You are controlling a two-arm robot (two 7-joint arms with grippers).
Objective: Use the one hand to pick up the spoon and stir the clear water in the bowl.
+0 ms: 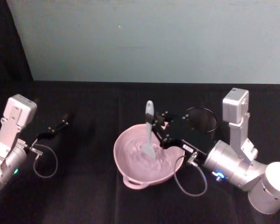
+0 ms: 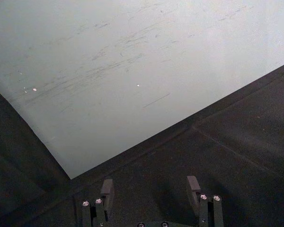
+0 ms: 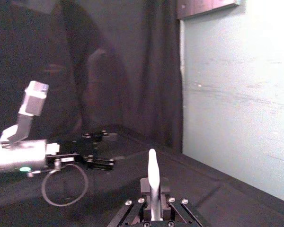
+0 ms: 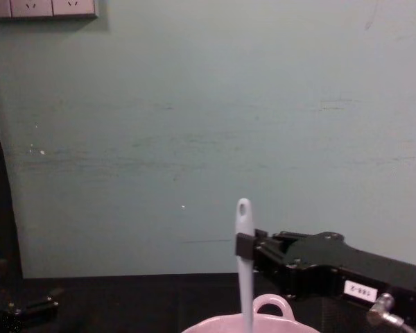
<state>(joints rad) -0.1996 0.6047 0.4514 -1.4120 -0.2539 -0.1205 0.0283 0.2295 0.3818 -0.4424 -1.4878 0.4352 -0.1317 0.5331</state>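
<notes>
1. Head view shows the right gripper reaching in from the right over the far rim of the pink bowl, its fingers clamped on the handle of the white spoon.
2. The spoon stands nearly upright, its broad flat head down in the bowl's water and its holed handle end pointing up.
3. The bowl sits near the middle of the black tabletop, its small loop handle at the near rim in the head view.
4. In the chest view the same gripper comes in from the right with a small white label on its black body, and its fingers pinch the spoon just below the oval hole; the bowl rim and a loop handle show at the bottom edge.
5. The right wrist view shows the spoon's handle rising from between the closed fingers.
6. A black wire-mesh cup stands behind the right gripper, just beyond the bowl on its right.
7. The left gripper rests well to the left of the bowl on the tabletop, holding nothing; in the left wrist view its fingers stand wide apart.
8. A pale wall rises behind the tabletop.
</notes>
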